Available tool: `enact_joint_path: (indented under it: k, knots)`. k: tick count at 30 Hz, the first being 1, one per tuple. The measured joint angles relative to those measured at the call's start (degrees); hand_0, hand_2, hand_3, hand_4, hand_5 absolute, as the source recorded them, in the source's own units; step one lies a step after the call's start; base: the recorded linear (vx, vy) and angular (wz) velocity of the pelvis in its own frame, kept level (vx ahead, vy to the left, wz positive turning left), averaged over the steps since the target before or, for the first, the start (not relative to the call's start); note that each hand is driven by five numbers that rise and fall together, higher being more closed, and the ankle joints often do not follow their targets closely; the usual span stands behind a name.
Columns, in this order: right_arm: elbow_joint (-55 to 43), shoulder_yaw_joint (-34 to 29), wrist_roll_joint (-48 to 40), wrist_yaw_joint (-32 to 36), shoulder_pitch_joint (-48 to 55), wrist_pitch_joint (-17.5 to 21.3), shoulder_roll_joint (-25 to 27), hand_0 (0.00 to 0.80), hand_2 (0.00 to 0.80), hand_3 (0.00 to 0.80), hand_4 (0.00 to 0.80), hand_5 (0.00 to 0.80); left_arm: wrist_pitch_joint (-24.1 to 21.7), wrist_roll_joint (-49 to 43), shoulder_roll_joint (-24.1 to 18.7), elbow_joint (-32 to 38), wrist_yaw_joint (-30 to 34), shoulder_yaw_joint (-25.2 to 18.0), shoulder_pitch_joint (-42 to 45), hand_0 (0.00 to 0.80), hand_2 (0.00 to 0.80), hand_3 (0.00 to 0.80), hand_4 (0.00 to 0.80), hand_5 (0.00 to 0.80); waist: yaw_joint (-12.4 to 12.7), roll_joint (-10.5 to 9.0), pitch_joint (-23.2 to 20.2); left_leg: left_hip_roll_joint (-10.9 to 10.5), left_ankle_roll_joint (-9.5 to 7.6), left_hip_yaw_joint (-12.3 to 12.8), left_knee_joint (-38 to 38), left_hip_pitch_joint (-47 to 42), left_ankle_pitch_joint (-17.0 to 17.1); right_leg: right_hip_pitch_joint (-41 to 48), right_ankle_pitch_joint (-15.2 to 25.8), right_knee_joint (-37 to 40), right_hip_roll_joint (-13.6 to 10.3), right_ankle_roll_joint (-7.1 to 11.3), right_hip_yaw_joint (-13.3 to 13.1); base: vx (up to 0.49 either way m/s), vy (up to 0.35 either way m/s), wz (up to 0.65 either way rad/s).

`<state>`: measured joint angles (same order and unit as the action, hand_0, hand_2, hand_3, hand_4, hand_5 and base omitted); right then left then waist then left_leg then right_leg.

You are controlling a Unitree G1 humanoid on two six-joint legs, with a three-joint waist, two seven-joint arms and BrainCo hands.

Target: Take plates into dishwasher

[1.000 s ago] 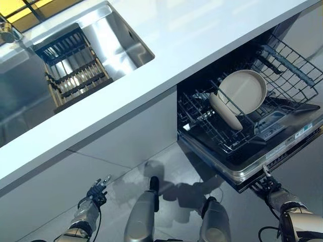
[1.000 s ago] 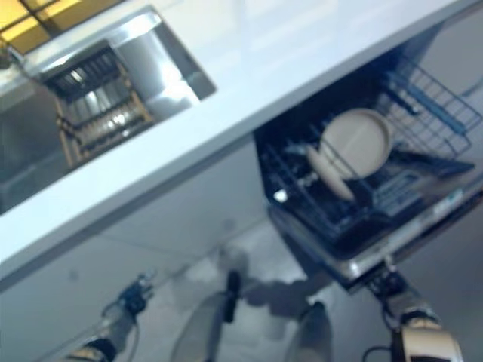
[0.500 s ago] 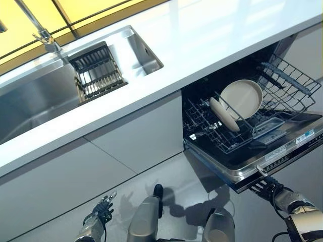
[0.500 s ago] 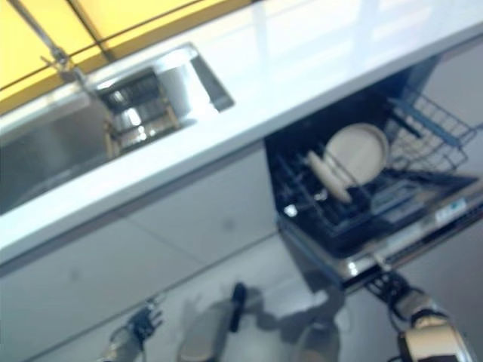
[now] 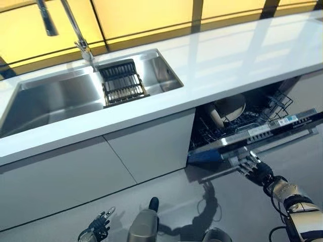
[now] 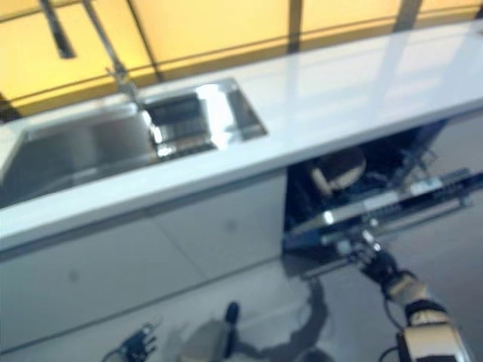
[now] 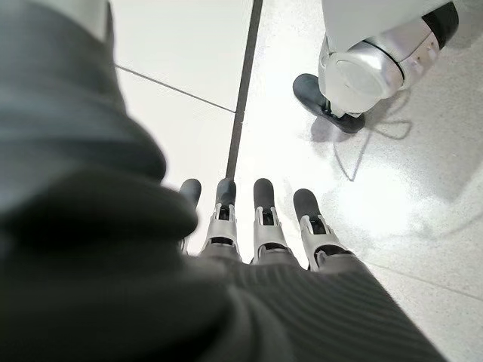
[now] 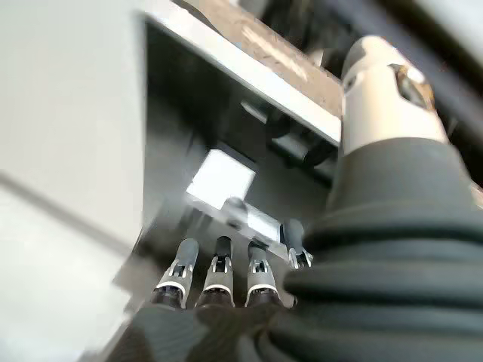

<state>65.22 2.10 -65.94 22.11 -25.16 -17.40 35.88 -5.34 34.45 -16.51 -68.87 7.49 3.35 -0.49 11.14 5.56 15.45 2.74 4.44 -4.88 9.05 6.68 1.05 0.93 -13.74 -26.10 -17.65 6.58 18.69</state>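
Two beige plates (image 5: 228, 108) stand on edge in the lower rack inside the dishwasher, under the white countertop (image 5: 242, 50). The dishwasher door (image 5: 262, 133) is partly raised, with its front edge tilted up. My right hand (image 5: 252, 167) is open, its straight fingers (image 8: 219, 275) against the underside of the door's outer edge (image 8: 249, 60). My left hand (image 5: 98, 224) hangs low at the bottom left, open and holding nothing; its fingers (image 7: 264, 219) point down at the tiled floor.
A steel sink (image 5: 55, 101) with a dark drying rack (image 5: 121, 85) and a tall faucet (image 5: 75, 30) sits in the countertop to the left. White cabinet fronts (image 5: 151, 146) run below it. Yellow-lit windows stand behind the counter.
The camera has tilted up, so the whole scene has shifted. The dishwasher door has swung up from lying flat, with my right hand under its edge. The left hand stays low.
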Motion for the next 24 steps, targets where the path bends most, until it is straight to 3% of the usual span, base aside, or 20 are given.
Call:
enact_joint_path:
  k: [5,8,10,12,18,24]
  knots:
    - [-0.72,-0.24,3.3,7.06,-4.38,-0.08,-3.86,0.0,0.0,0.0,0.0,0.0,-0.09,-0.02,-1.35,-0.36,0.1,0.02,1.66,0.0,0.0,0.0,0.0,0.0,1.05,-2.08,-5.19,1.04,-1.12,1.67,-1.81,-0.09,2.33,0.76,0.18,2.56,0.88,0.06,-0.37,0.012,-0.035,0.15]
    - [-1.34,-0.11,7.67,8.12,-6.8,-0.05,-4.8,0.0,0.0,0.0,0.0,0.0,-0.15,-0.05,-1.5,-0.36,0.16,0.08,2.18,0.0,0.0,0.0,0.0,0.0,1.93,-2.82,-7.84,2.0,0.14,2.91,-2.95,-0.03,5.67,1.09,0.22,4.63,1.79,1.13,-0.32,-0.037,-0.067,-0.02]
    - [-1.18,0.05,11.97,7.76,-6.83,-0.01,-4.85,0.0,0.0,0.0,0.0,0.0,-0.32,-0.16,-1.78,-0.34,0.14,0.12,1.71,0.0,0.0,0.0,0.0,0.0,2.14,-4.37,-8.79,1.99,1.46,3.18,-4.49,-0.02,6.58,1.41,1.24,7.36,2.38,2.42,-0.32,-0.102,-0.105,-0.04]
    - [-0.57,0.9,16.38,6.82,-6.73,0.09,-4.82,0.0,0.0,0.0,0.0,0.0,-0.31,-1.24,-1.99,-0.46,0.06,0.47,0.76,0.0,0.0,0.0,0.0,0.0,1.78,-5.13,-9.03,2.15,1.48,3.16,-4.98,-0.08,6.57,2.55,2.22,10.13,3.22,2.76,-0.3,-0.09,-0.107,0.03]
    - [2.71,3.17,28.85,2.97,-5.82,1.14,-6.06,0.0,0.0,0.0,0.0,0.0,-0.25,-2.3,-2.13,-2.32,-0.17,1.31,-2.19,0.0,0.0,0.0,0.0,0.0,0.71,-5.88,-9.14,3.31,1.68,3.35,-6.64,-1.47,6.42,5.73,4.51,16.41,5.71,2.18,-0.41,-0.02,-0.055,-0.03]
    - [3.22,4.83,34.96,-1.07,1.91,3.0,-9.45,0.0,0.0,0.0,0.0,0.0,1.15,-2.95,-2.15,-3.23,-2.36,2.06,-3.53,0.0,0.0,0.0,0.0,0.0,0.66,-7.31,-9.37,3.76,1.94,3.51,-7.27,-2.06,5.86,6.08,4.31,16.94,6.24,1.74,-0.57,-0.088,-0.089,-0.03]
